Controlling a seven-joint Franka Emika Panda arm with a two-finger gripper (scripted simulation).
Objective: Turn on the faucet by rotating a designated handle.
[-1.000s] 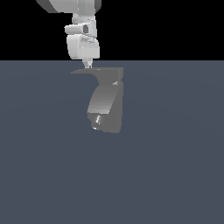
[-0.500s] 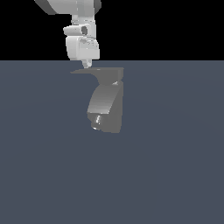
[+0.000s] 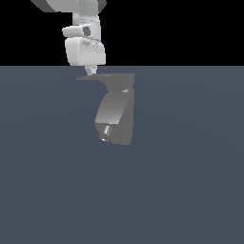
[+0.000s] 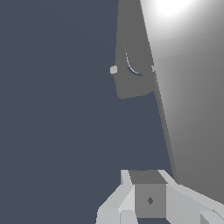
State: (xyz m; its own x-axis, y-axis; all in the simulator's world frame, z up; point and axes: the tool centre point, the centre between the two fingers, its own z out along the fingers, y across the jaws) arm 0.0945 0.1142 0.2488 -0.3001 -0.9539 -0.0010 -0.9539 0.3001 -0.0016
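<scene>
Since a second ago the arm has drifted slightly toward the exterior view's left; the faucet [image 3: 116,120] has not moved. It stands on the grey floor [image 3: 190,190], nozzle low. The handle [image 3: 106,77] lies flat across its top, long axis level, pointed tip toward the exterior view's left. The gripper [image 3: 90,71] hangs just above that tip, seemingly touching. Its fingers look drawn together, though I cannot tell for sure.
</scene>
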